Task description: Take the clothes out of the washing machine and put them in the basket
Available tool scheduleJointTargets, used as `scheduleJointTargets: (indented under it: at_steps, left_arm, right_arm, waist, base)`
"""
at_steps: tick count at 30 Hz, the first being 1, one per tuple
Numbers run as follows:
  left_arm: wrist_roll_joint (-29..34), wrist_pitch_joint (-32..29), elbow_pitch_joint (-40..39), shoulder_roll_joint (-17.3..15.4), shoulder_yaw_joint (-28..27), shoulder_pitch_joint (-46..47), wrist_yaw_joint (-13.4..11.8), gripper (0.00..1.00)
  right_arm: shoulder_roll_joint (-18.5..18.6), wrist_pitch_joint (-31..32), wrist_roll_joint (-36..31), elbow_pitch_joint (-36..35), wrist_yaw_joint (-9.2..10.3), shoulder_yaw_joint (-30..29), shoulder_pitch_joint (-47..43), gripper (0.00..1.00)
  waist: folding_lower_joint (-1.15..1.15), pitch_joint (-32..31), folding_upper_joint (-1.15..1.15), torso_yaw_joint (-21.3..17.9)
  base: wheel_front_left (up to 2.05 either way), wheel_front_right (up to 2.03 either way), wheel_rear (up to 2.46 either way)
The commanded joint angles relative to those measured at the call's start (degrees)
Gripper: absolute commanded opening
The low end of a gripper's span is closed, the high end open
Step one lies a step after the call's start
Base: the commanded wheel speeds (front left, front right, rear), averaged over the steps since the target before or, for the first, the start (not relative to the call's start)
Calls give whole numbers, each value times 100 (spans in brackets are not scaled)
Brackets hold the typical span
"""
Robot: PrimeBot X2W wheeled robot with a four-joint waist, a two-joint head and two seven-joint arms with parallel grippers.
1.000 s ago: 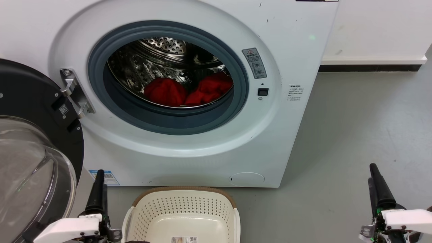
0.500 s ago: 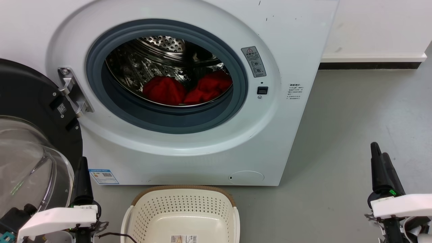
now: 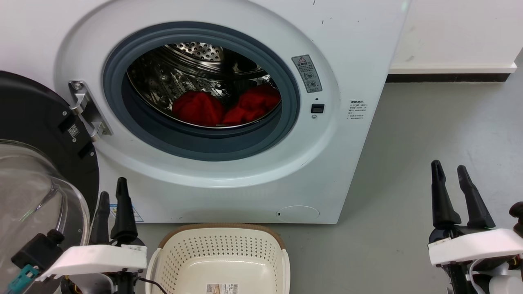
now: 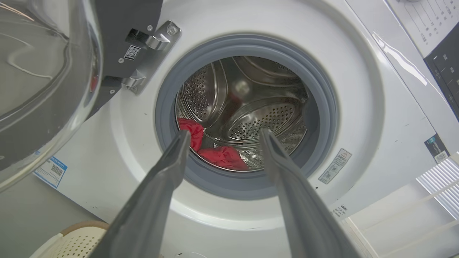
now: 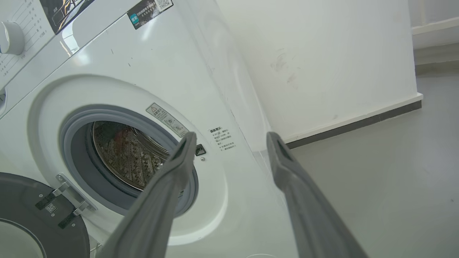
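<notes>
My left claw (image 3: 112,187) hangs low before the large white front-loading washing machine (image 3: 245,196). It is just beside the black-rimmed clear domed door (image 3: 36,192), which stands wide open on its metal hinge (image 3: 88,108) at the machine's left edge. My two long dark fingers are parted with a clear gap between them and have hold of nothing. Seen from my left wrist, they point up at the round opening and frame it.

My right claw (image 3: 449,165) hangs over the bare grey floor (image 3: 429,122), well off the machine's right front corner. Its fingers are spread apart too, with nothing in them. From my right wrist they point toward the machine's right edge and the white wall (image 5: 322,53) behind it.

One bright red soft fabric garment (image 3: 198,108) lies as a rounded heap in the bottom of the shiny perforated steel drum (image 3: 184,77), behind the grey rubber ring (image 3: 204,147). A second red garment (image 3: 255,104) lies crumpled to its right, and the two seem to meet at the low middle. Both are well apart from either claw.

The cream plastic oblong basket (image 3: 222,245), with perforated sides and a brown woven-look rim, stands on the floor just before the foot of the machine's front. It is below the opening and between my claws, nearer the left one. A barcode label (image 3: 222,289) lies on its bottom.
</notes>
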State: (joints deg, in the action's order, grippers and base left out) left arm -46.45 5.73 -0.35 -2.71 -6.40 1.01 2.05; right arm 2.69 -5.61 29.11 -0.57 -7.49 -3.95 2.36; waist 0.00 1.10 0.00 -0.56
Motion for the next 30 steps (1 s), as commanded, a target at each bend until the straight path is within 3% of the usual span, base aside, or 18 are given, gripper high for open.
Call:
scheduleJointTargets:
  at_steps: [1,20,30]
  left_arm:
    - [260,56,-138,-14,58,-20,-43,100]
    - [2089,341,-521,-17,610,-197,-317,100]
    - [2764,486,-535,-158,913,-283,-451,100]
  right_arm:
    - [29,-70,-270,-152,0,39,29,100]
    - [30,-358,-1799,-348,0,230,-96,100]
    - [30,-497,-2510,-311,0,310,-188,100]
  waist:
    - [0,-1,0,-1]
    - [0,13,0,-1]
    - [0,19,0,0]
  base:
    - [0,0,0]
    - [0,0,0]
    - [0,0,0]
